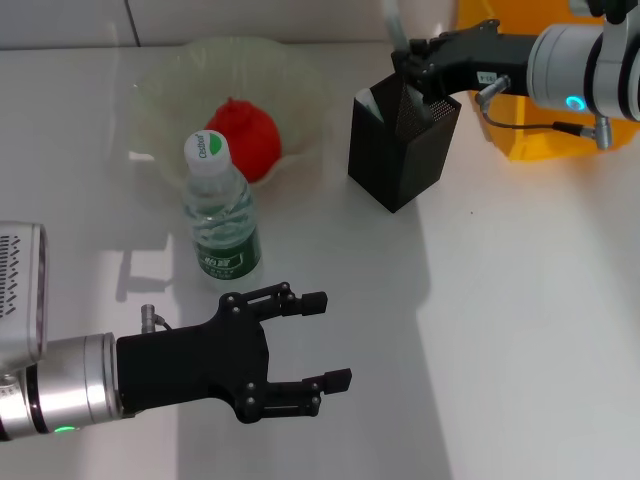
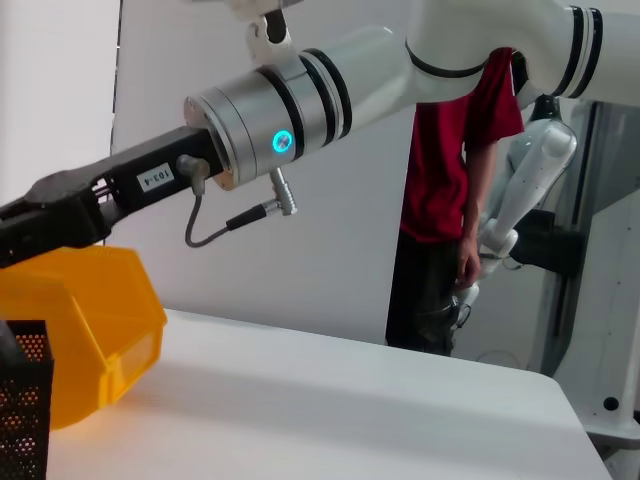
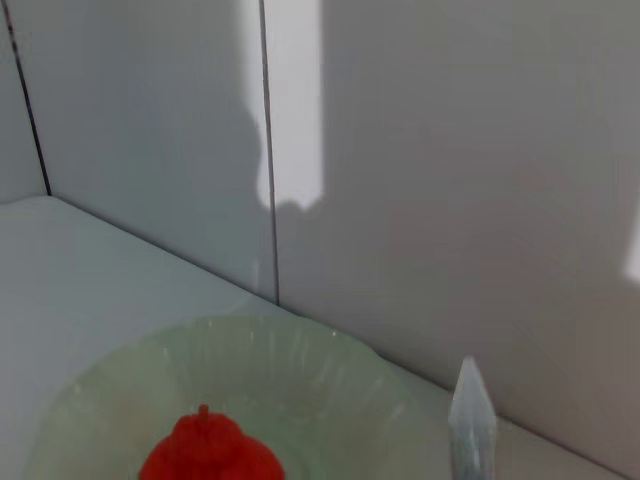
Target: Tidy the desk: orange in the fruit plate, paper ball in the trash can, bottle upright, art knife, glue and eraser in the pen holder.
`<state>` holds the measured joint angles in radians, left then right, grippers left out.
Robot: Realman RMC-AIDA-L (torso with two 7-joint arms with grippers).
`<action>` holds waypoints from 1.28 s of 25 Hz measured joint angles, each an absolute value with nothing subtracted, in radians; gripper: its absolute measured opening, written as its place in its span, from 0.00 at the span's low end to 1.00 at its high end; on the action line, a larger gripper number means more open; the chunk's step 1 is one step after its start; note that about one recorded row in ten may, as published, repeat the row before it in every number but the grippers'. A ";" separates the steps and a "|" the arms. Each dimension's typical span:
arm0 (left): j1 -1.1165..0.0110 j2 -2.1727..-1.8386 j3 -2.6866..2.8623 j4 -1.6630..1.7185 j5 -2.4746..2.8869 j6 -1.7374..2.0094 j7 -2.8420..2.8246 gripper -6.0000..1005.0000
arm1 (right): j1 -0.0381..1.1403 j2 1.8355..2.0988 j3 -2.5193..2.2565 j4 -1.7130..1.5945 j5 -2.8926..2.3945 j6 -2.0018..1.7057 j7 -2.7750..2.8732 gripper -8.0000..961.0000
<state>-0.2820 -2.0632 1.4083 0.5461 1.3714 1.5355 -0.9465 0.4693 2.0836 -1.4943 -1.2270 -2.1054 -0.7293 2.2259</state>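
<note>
head view: right hand (image 1: 412, 68) sits over the top of the pen holder (image 1: 400, 150), at its far rim; left hand (image 1: 325, 340) hovers low over the near counter (image 1: 530, 330)
right hand state: nearly closed, holding something pale and long; tips are dark against the mesh
left hand state: spread wide, holding nothing
pen holder: upright, mid-back of counter, just beside the trash can (image 1: 540, 120); something pale shows inside at its far-left corner
key relation: pen holder opening lies straight under the right hand, long axis vertical, so any drop goes straight down; right arm is far nearer than left
orange: orange (image 1: 245, 140) lies in the fruit plate (image 1: 160, 90), looks done
bottle: bottle (image 1: 220, 215) stands upright, cap up, just in front of the plate, between plate and left hand
paper ball, eraser: not seen on the counter
right wrist view: orange and plate below, a pale pointed tip (image 3: 470, 420) at the frame edge, unclear what it is
left wrist view: right arm above trash can and mesh corner; a person in red (image 2: 455, 180) stands behind
stage guess: near the end, pen holder items going in
</note>
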 joint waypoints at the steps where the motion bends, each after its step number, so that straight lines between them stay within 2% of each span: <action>1: -0.282 -2.063 1.408 0.546 1.371 1.535 -0.947 0.81 | 0.463 2.084 -1.502 -1.230 -2.105 -0.730 2.224 0.23; 6: -0.282 -2.063 1.406 0.546 1.371 1.535 -0.947 0.81 | 0.402 2.084 -1.520 -1.298 -2.084 -0.741 2.210 0.25; 8: -0.283 -2.063 1.403 0.546 1.371 1.537 -0.947 0.81 | 0.319 2.082 -1.533 -1.397 -2.023 -0.760 2.167 0.26; 11: -0.280 -2.062 1.402 0.546 1.371 1.541 -0.947 0.81 | 0.258 2.082 -1.527 -1.468 -1.958 -0.808 2.120 0.47; 13: -0.277 -2.062 1.402 0.549 1.371 1.543 -0.947 0.81 | 0.172 2.082 -1.483 -1.534 -1.811 -0.921 2.003 0.55; 18: -0.276 -2.060 1.402 0.550 1.371 1.543 -0.947 0.81 | 0.098 2.082 -1.357 -1.401 -1.455 -1.168 1.664 0.72; 22: -0.276 -2.060 1.402 0.552 1.371 1.543 -0.947 0.81 | 0.098 2.079 -1.250 -1.256 -1.367 -1.351 1.535 0.78; 27: -0.276 -2.060 1.401 0.553 1.371 1.543 -0.947 0.81 | 0.145 2.076 -1.106 -1.048 -1.517 -1.588 1.372 0.85; 32: -0.276 -2.060 1.393 0.555 1.371 1.544 -0.950 0.81 | 0.185 2.078 -1.085 -0.935 -1.676 -1.677 1.280 0.85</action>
